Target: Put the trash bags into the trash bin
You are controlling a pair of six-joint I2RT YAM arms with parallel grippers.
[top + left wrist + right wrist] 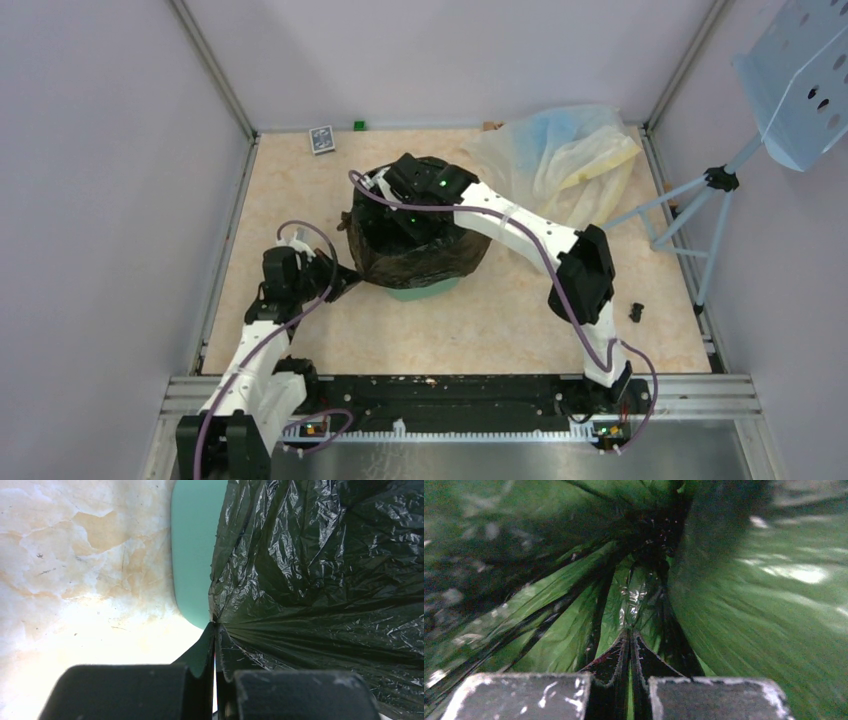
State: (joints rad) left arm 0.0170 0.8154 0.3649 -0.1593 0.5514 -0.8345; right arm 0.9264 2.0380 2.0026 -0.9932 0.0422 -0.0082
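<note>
Beige marbled table [300, 200], lilac walls [100, 150], trash bags [392, 262]

Pale plastic heap [565, 150], blue perforated panel [800, 85]

Left arm [255, 345] held low, forearm angled forward; left gripper [215, 632] clamped on bag [310, 580]. Right arm [520, 225] stretched leftward, wrist pitched down; right gripper [629, 640] shut inside bag.
</note>
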